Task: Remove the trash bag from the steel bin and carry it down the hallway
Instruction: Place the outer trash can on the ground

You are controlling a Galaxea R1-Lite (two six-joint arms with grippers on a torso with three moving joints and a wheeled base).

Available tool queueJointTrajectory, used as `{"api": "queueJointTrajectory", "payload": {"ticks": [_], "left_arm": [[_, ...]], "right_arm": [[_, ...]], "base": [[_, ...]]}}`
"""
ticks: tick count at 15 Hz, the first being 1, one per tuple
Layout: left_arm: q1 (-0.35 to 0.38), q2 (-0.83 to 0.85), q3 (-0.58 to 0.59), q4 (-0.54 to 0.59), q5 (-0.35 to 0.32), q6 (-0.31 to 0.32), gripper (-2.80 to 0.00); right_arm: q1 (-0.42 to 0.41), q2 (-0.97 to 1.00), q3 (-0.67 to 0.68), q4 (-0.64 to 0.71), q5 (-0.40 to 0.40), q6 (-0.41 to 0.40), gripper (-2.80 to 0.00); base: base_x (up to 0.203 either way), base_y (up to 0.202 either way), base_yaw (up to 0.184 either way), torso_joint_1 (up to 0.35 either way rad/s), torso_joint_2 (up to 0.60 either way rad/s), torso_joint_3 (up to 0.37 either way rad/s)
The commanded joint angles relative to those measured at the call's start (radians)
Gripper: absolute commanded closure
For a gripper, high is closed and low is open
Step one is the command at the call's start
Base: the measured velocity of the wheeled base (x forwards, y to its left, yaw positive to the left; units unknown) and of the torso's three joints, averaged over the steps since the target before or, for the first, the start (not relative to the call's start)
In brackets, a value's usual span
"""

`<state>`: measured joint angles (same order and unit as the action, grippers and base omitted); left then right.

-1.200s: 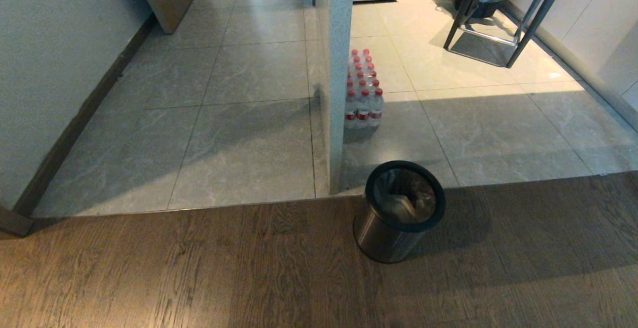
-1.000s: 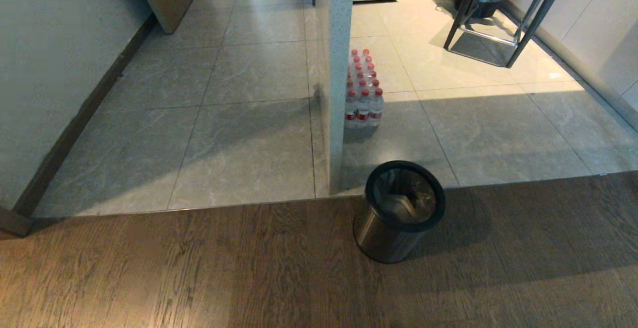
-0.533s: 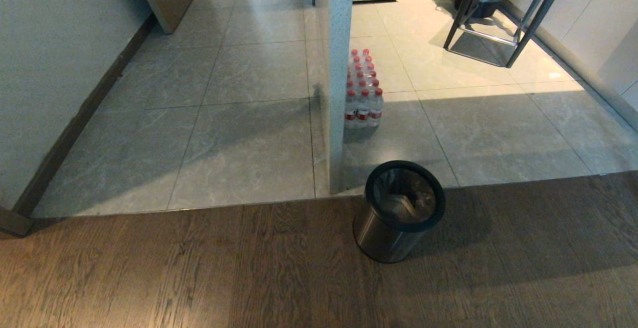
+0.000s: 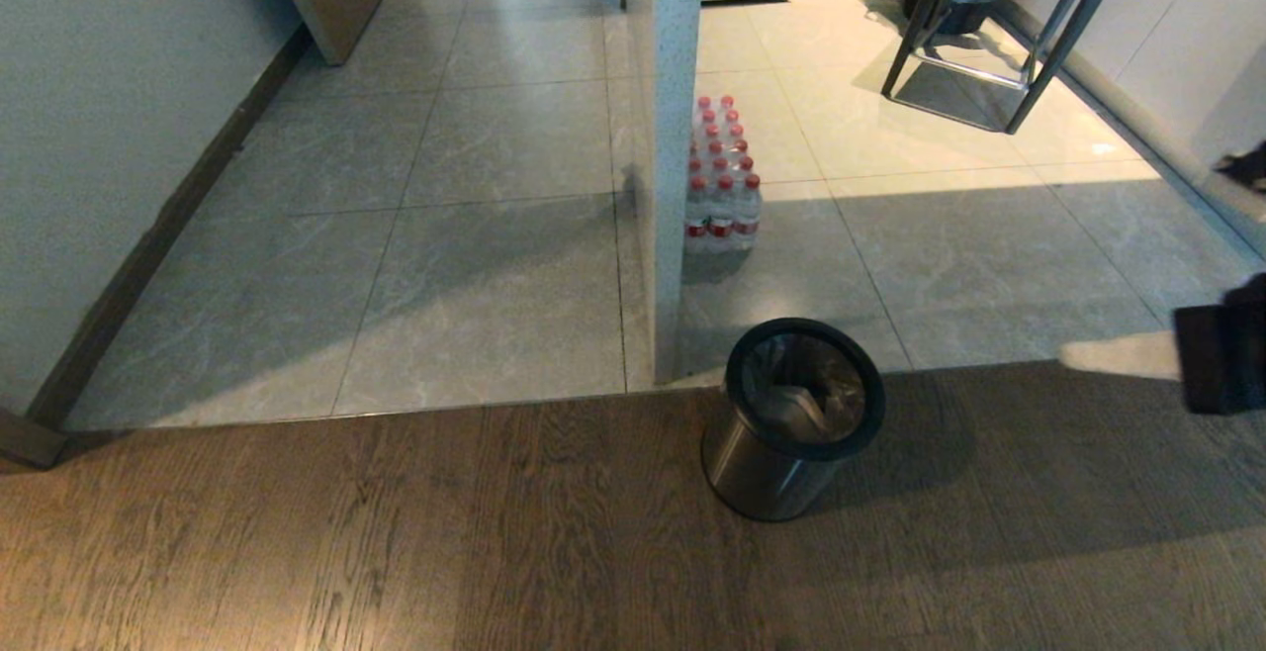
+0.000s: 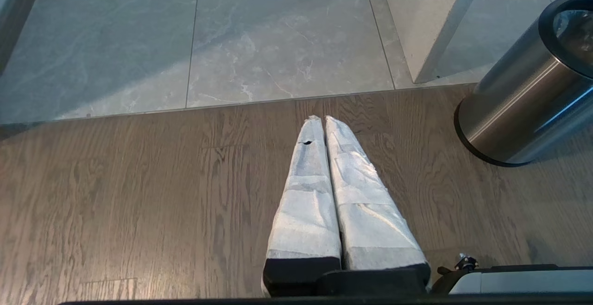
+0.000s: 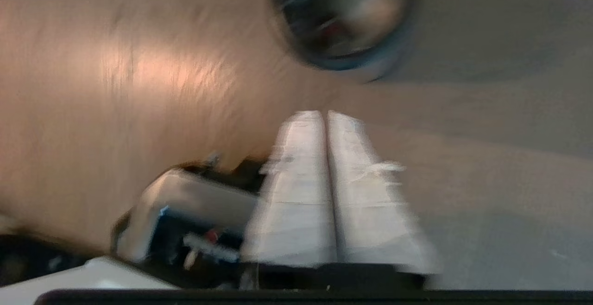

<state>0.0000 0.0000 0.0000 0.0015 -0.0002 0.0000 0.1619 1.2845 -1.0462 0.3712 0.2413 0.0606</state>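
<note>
The trash bag [image 4: 803, 389] sits inside the steel bin [image 4: 791, 420], its clear, crinkly plastic lining the opening under the black ring, with pale and brownish scraps showing through. The bin stands upright on the wood-plank floor [image 4: 396, 532], right of centre in the lower half of the head view, just beside the seam where the planks meet the grey tiles. Directly above it in the frame rises a speckled wall end [image 4: 671, 137], and against that wall's right side stands a shrink-wrapped pack of red-capped bottles [image 4: 720, 181]. To the left of the wall the hallway [image 4: 445, 186] runs toward the top of the frame, with a dark baseboard along its left wall.

The right gripper [image 6: 324, 115] appears in a blurred wrist view, its white-wrapped fingers [image 6: 296, 193] lying together above the floor with the bin's mouth beyond the tips; in the head view the arm shows at the right edge, well apart from the bin. The left gripper [image 5: 323, 118] hangs over the planks, fingers pressed together, holding nothing, with the bin near it.
</note>
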Motion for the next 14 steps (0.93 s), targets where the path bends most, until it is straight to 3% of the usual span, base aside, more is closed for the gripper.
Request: {"api": "queueJointTrajectory", "payload": {"ticks": [1,3,5,6,8,9,11,14], "left_arm": [[0.000,-0.001,0.000,0.000,0.000,0.000,0.00],[0.000,-0.001,0.000,0.000,0.000,0.000,0.00],[0.000,-0.001,0.000,0.000,0.000,0.000,0.00],[0.000,0.000,0.000,0.000,0.000,0.000,0.00],[0.000,0.000,0.000,0.000,0.000,0.000,0.00],[0.000,0.000,0.000,0.000,0.000,0.000,0.00],[0.000,0.000,0.000,0.000,0.000,0.000,0.00],[0.000,0.000,0.000,0.000,0.000,0.000,0.00]], "right_arm": [[0.039,0.280,-0.035,-0.026,0.089,-0.001,-2.80],[0.084,0.397,-0.056,-0.068,0.138,-0.006,-2.80],[0.124,0.505,-0.077,-0.171,0.118,-0.045,-2.80],[0.145,0.562,-0.080,-0.212,0.057,-0.128,-2.80],[0.184,0.671,-0.101,-0.251,-0.191,-0.319,-2.80],[0.205,0.725,-0.121,-0.263,-0.284,-0.372,-2.80],[0.232,0.804,-0.203,-0.266,-0.338,-0.413,-2.80],[0.257,0.876,-0.336,-0.262,-0.346,-0.422,-2.80]], "base": [[0.000,0.000,0.000,0.000,0.00,0.000],[0.000,0.000,0.000,0.000,0.00,0.000],[0.000,0.000,0.000,0.000,0.00,0.000],[0.000,0.000,0.000,0.000,0.00,0.000],[0.000,0.000,0.000,0.000,0.00,0.000],[0.000,0.000,0.000,0.000,0.00,0.000],[0.000,0.000,0.000,0.000,0.00,0.000],[0.000,0.000,0.000,0.000,0.00,0.000]]}}
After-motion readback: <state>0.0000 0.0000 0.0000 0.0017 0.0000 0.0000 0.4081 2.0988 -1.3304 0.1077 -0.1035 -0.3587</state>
